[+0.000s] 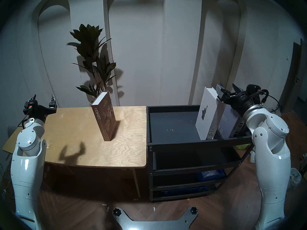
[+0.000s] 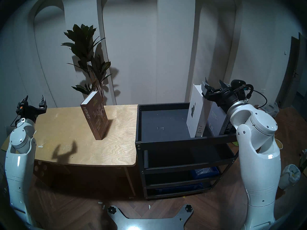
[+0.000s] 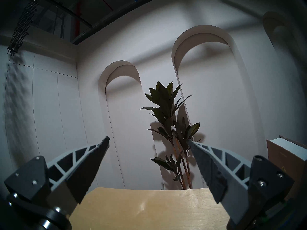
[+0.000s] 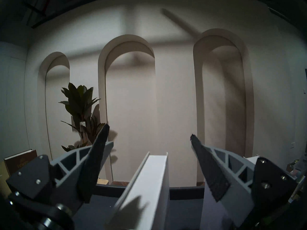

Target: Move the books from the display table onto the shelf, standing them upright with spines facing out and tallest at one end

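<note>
A brown "HOMES" book [image 1: 104,116] stands upright alone on the plywood display table [image 1: 74,133]. It also shows at the edges of the wrist views [image 3: 285,158] [image 4: 20,163]. On the right end of the black shelf [image 1: 199,142] a white Statue of Liberty book [image 1: 206,111] stands upright, apart from a grey book [image 1: 227,123]. Beside them is a black "CENTURY" spine [image 1: 237,130], partly hidden by my right arm. My right gripper [image 1: 227,87] [image 4: 149,130] is open over the white book's top edge [image 4: 149,183], touching nothing. My left gripper [image 1: 43,96] [image 3: 148,139] hangs open and empty at the table's far left.
A tall potted plant [image 1: 94,58] stands behind the table against the arched wall. The shelf's lower tiers hold blue bins [image 1: 211,174]. A bag and clutter [image 2: 290,174] lie on the floor at far right. My metal base [image 1: 154,221] is in front.
</note>
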Tool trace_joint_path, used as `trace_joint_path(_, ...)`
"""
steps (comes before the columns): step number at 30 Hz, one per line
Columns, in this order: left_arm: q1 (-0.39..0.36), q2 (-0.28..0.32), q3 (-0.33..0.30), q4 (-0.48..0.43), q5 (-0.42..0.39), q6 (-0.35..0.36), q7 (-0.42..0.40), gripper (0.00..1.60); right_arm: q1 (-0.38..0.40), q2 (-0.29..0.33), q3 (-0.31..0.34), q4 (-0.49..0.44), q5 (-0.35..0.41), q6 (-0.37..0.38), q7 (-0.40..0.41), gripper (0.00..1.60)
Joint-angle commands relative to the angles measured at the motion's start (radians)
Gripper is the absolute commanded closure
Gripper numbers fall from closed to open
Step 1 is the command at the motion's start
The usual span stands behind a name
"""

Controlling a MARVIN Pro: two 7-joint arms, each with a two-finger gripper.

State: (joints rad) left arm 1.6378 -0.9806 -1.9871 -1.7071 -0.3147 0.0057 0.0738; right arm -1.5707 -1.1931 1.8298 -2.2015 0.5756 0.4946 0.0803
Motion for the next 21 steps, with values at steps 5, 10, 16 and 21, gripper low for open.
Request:
trace_joint_path(5,-0.003,0.039,-0.055,0.029,-0.023,-0.041,-0.055,0.0,0.004,-0.09,-0.098,-0.171,0.058,0.008,-0.025,0.0)
trace_joint_path(10,0.008,0.051,-0.1,0.078,-0.053,-0.06,-0.098,0.0,-0.044,-0.134,-0.216,-0.235,0.046,0.003,-0.062,0.0)
trace_joint_path(16,0.023,0.058,-0.154,0.111,-0.086,-0.078,-0.146,0.0,-0.115,-0.174,-0.323,-0.242,0.044,0.022,-0.062,0.0)
trace_joint_path(21,0.035,0.048,-0.186,0.115,-0.114,-0.088,-0.174,0.0,-0.148,-0.198,-0.415,-0.205,0.039,0.033,-0.055,0.0)
